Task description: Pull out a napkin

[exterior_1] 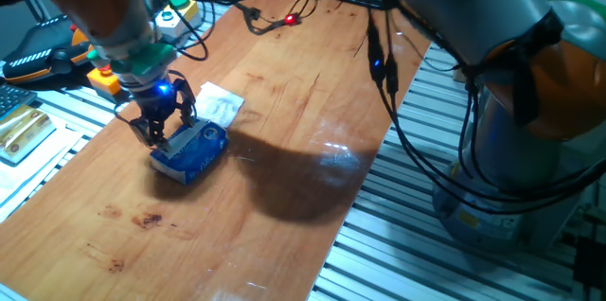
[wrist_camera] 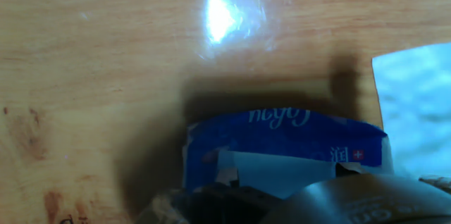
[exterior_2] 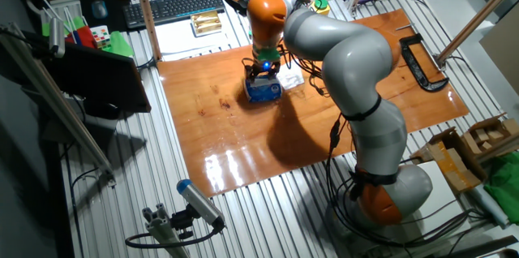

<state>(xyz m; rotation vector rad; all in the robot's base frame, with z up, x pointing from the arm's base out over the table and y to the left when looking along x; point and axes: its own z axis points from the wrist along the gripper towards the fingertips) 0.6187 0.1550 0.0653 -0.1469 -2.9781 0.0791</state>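
I'm down over the blue tissue pack on the wooden table, my gripper right at the pack's top near its left end. Fingers look set a bit apart w/ tips at the pack's upper face, but can't tell whether they've pinched anything – hand view is blurred and my own fingers fill the bottom edge. In that view the pack shows blue w/ white print, and a pale strip sits at its opening; prob the napkin, still inside the pack, not sure tho. A flat-folded white tissue square lies on the table just behind the pack, touching or nearly so. From the other fixed view my gripper is directly above the pack, square just beside it
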